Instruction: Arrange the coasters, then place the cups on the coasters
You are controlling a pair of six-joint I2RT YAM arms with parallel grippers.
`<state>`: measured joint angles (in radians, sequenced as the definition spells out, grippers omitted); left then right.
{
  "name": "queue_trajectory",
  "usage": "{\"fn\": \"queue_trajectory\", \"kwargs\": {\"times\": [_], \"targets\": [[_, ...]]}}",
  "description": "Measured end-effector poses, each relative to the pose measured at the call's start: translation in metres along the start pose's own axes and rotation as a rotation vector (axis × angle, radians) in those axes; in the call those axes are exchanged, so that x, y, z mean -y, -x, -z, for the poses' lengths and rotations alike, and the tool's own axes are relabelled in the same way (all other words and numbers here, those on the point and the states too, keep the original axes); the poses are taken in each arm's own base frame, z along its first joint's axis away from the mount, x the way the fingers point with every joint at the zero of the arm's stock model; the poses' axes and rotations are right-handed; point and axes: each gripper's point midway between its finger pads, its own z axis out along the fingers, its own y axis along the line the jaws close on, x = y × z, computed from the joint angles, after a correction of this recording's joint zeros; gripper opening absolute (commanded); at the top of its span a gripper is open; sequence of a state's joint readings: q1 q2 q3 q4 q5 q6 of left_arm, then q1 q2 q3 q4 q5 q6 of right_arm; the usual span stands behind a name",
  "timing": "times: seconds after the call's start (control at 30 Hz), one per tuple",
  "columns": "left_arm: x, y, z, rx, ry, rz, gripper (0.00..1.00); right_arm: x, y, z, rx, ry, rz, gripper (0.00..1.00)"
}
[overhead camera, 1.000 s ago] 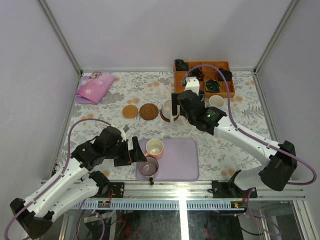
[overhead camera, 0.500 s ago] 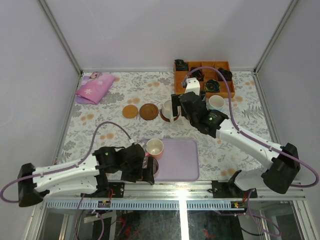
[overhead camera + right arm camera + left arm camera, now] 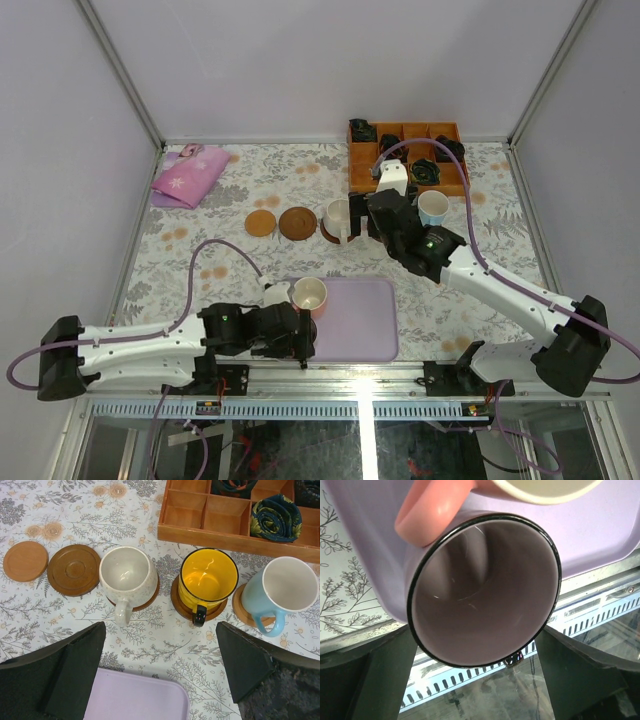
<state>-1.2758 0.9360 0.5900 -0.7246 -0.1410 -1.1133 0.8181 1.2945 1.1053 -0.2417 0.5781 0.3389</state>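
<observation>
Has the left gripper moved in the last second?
Yes. The left gripper slid along the tray's left edge to its near corner, now around the purple cup.

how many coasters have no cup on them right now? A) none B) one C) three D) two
D: the lighter coaster and the darker coaster lie bare, while the white cup, yellow cup and light blue cup each stand on a coaster.

Three cups (image 3: 125, 572) on coasters (image 3: 175, 598); two more on tray (image 3: 360, 320).
</observation>
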Motion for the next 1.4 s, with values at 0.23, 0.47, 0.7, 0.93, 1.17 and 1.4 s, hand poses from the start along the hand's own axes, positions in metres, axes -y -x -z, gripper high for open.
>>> {"fn": "queue_trajectory", "kwargs": {"times": [0.23, 0.47, 0.7, 0.93, 1.17, 1.4], "targets": [[0.005, -0.007, -0.008, 0.038, -0.009, 0.009, 0.54, 0.001, 0.001, 0.001, 0.003, 0.0, 0.017, 0.99], [0.007, -0.032, -0.006, 0.008, 0.004, -0.015, 0.16, 0.004, 0.008, 0.007, 0.025, 0.007, 0.013, 0.99], [0.008, -0.049, -0.001, -0.015, 0.048, -0.074, 0.0, 0.004, 0.003, 0.007, 0.019, 0.01, 0.004, 0.99], [0.0, -0.05, 0.004, 0.01, 0.104, -0.106, 0.0, 0.003, 0.004, 0.007, 0.019, 0.01, 0.001, 0.99], [0.005, -0.034, 0.028, 0.087, 0.121, -0.131, 0.0, 0.003, 0.002, 0.006, 0.014, 0.01, 0.003, 0.99], [0.017, -0.032, 0.05, 0.127, 0.094, -0.172, 0.0, 0.003, 0.002, 0.006, 0.015, 0.009, 0.003, 0.99]]}}
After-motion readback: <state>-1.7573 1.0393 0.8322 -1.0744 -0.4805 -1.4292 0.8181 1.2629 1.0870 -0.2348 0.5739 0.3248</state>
